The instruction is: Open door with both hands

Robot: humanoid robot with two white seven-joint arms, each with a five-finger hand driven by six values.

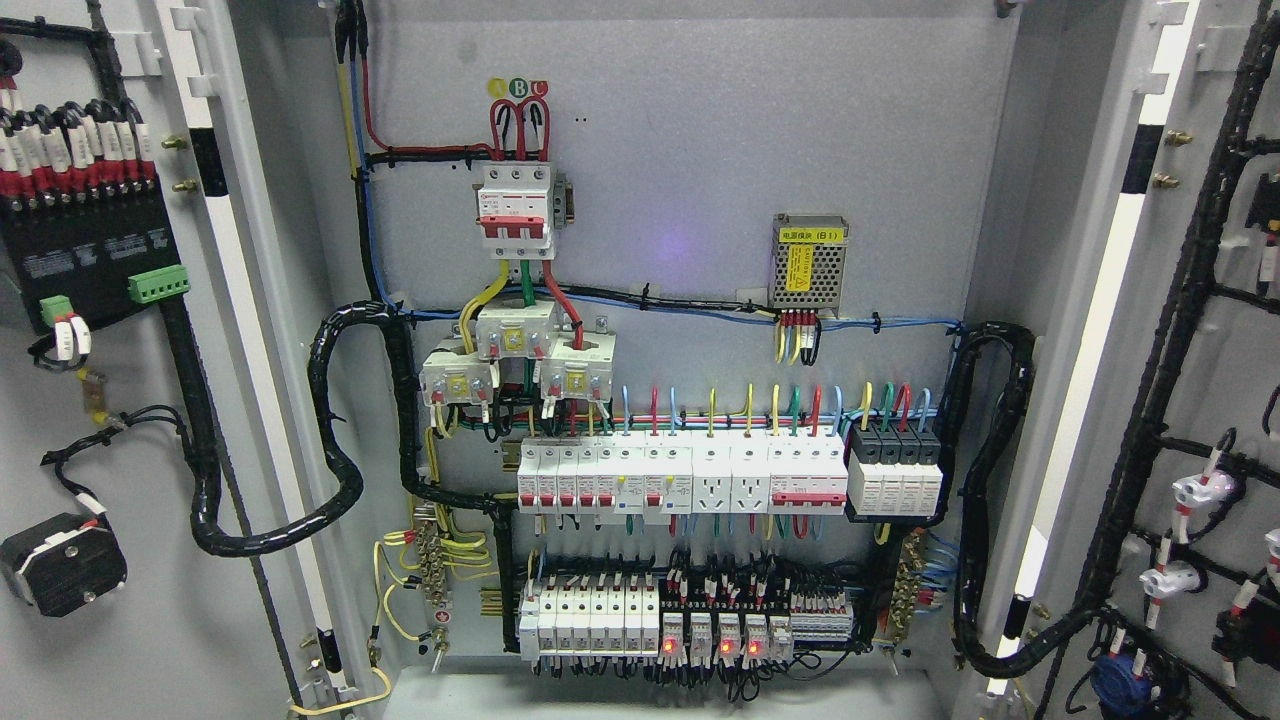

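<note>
With both doors swung wide, we record the cabinet interior fully exposed: left door [120, 400] at the picture's left, its inner face carrying a black module [85, 260] with red-capped wiring; right door [1200, 400] at the picture's right, bearing black cable looms and small white fittings. On the grey back panel [680, 150] we list a red-and-white main breaker [517, 205] at top, a mesh-cased power supply [808, 265] to its right, a breaker row [690, 478] across the middle, and relays [715, 635] with red lights near the bottom. We see neither robot hand, so their state cannot be told.
</note>
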